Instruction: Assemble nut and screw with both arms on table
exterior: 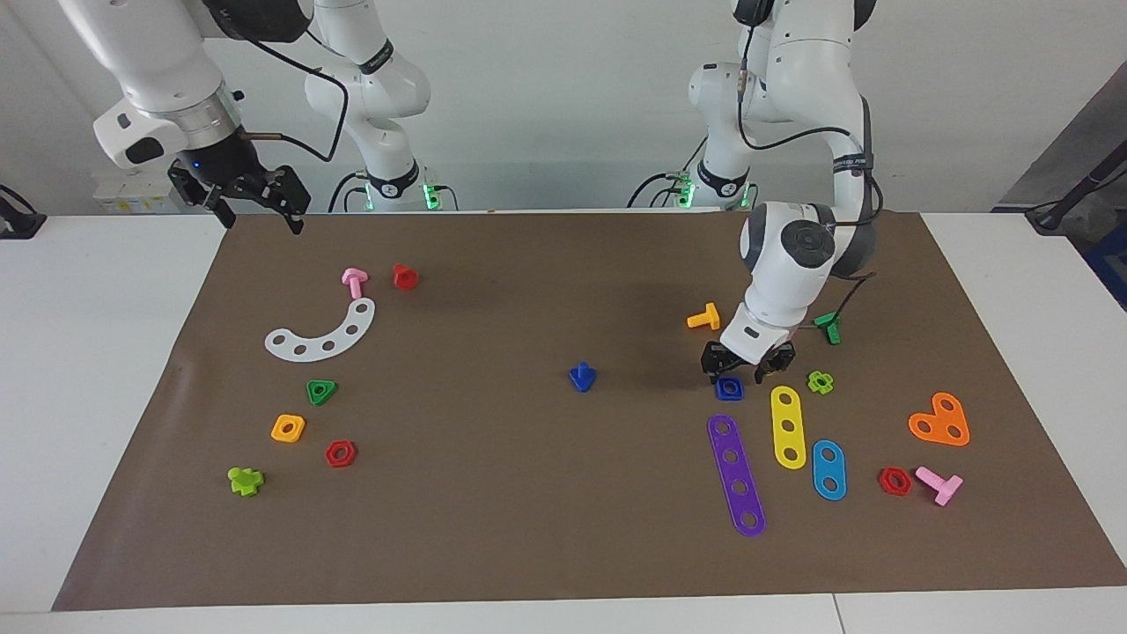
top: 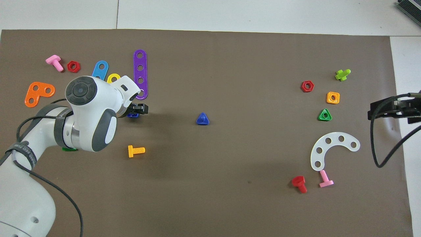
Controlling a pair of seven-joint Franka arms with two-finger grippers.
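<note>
Dark-blue nut [exterior: 729, 387], dark-blue screw [exterior: 582, 377]

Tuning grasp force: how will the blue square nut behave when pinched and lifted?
The nut looks like moulded plastic, so probably stiff and light. It lies flat on the table with square sides, so it likely won't roll, though a glancing touch might slide it. The left end effector hangs right over it.

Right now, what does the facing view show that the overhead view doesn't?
Facing only: the arm bases, and a lime nut beside the yellow strip; the left arm hides that nut from overhead. Overhead only: a dark object at the picture's corner. Both: the left gripper over the nut, the screw, and the waiting right gripper.
</note>
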